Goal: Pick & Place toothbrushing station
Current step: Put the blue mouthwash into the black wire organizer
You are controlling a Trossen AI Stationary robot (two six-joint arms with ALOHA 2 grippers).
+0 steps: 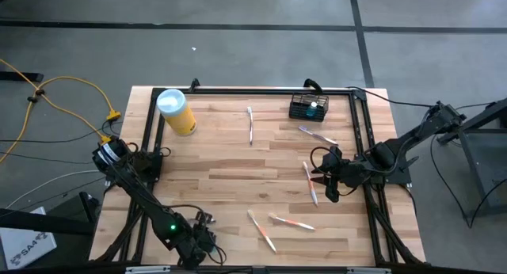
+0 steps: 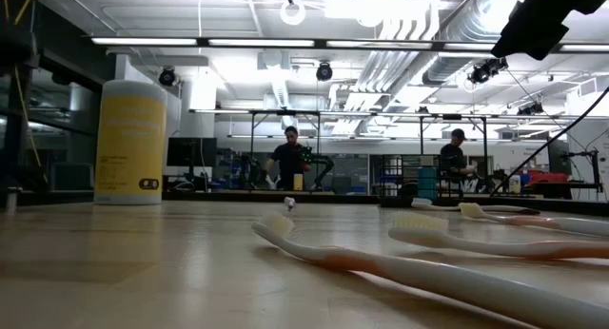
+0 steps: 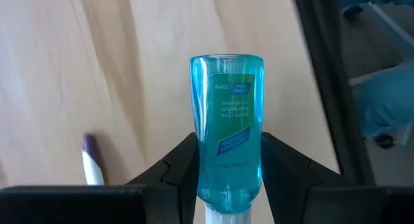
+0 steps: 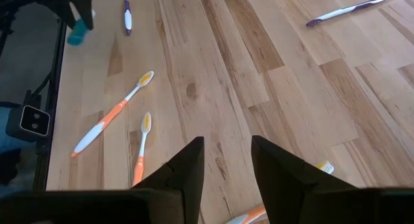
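Wood table (image 1: 230, 171), concrete floor; workshop behind, two people far off. Toothbrushes (image 1: 310, 183) scattered. Yellow canister (image 1: 176, 111) far left corner. Black mesh basket (image 1: 308, 107) far right edge, holds teal item. Left gripper (image 3: 229, 185) clamps blue bottle (image 3: 226, 120). Right gripper (image 4: 226, 162) parted, empty, above table.

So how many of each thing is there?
Toothbrushes: 6
Blue bottle, held in the left gripper: 1
Yellow canister: 1
Black basket: 1
Total: 9, not counting something teal in the basket, too small to tell.
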